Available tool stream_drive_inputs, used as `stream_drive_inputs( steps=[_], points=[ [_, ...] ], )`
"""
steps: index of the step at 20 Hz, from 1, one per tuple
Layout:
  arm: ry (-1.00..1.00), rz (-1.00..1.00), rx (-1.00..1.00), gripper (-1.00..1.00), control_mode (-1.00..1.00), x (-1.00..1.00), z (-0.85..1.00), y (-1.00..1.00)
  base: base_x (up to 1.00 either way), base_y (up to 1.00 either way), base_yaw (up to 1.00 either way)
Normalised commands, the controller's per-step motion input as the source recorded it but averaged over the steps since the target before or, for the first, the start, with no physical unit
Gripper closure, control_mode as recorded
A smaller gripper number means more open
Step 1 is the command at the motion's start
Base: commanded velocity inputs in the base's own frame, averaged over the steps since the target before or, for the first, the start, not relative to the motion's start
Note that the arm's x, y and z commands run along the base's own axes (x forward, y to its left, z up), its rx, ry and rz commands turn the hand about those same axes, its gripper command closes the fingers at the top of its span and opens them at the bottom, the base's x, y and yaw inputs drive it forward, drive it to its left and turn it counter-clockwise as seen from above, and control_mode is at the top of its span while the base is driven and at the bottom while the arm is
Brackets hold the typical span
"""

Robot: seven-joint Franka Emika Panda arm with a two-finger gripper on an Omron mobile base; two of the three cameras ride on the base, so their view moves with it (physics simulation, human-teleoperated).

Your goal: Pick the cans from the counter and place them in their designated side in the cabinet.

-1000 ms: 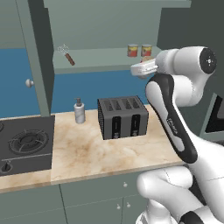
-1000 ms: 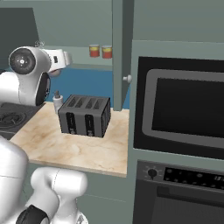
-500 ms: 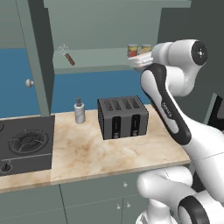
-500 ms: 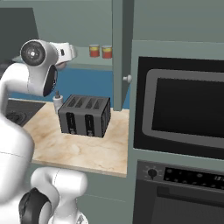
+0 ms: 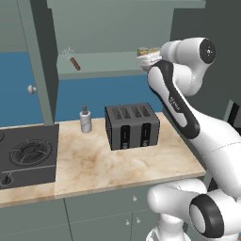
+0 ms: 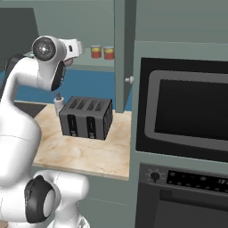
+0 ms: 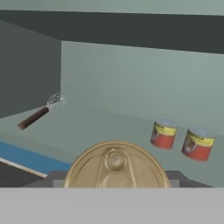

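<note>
Two red cans with yellow bands stand side by side on the cabinet shelf (image 7: 100, 127), one (image 7: 163, 134) left of the other (image 7: 198, 144). They also show as the left can (image 5: 142, 51) and right can (image 5: 154, 50), and again as can (image 6: 95, 51) and can (image 6: 108, 52). My gripper (image 7: 115, 177) is raised to shelf height in front of them, shut on a third can whose gold pull-tab lid (image 7: 115, 164) hides the fingertips. My hand (image 5: 145, 60) hovers at the shelf's front edge, just below the two cans. The counter (image 5: 117, 164) lies far below.
A whisk with a brown handle (image 7: 38, 113) lies at the shelf's left end. An open cabinet door (image 5: 40, 61) stands left, another door (image 6: 124, 53) right. On the counter sit a black toaster (image 5: 132, 126) and a pump bottle (image 5: 85, 120), beside the stove (image 5: 26, 153). A built-in oven (image 6: 187, 111) is at right.
The arm has lifted the hand and swung it closer to the shelf edge under the two cans. The cans on the shelf have not moved.
</note>
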Motion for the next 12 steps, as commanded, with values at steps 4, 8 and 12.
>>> stream_drive_inputs(
  steps=[4,8,12],
  points=[
    [0.0,0.0,0.0,1.0,-1.0,0.35,0.0,-0.04,0.0,0.0,0.0],
    [0.0,-0.01,0.0,1.0,-1.0,0.36,0.0,0.0,0.0,0.0,0.0],
    [0.0,-0.02,0.0,1.0,-1.0,0.31,0.0,0.0,0.0,0.0,0.0]
  ],
)
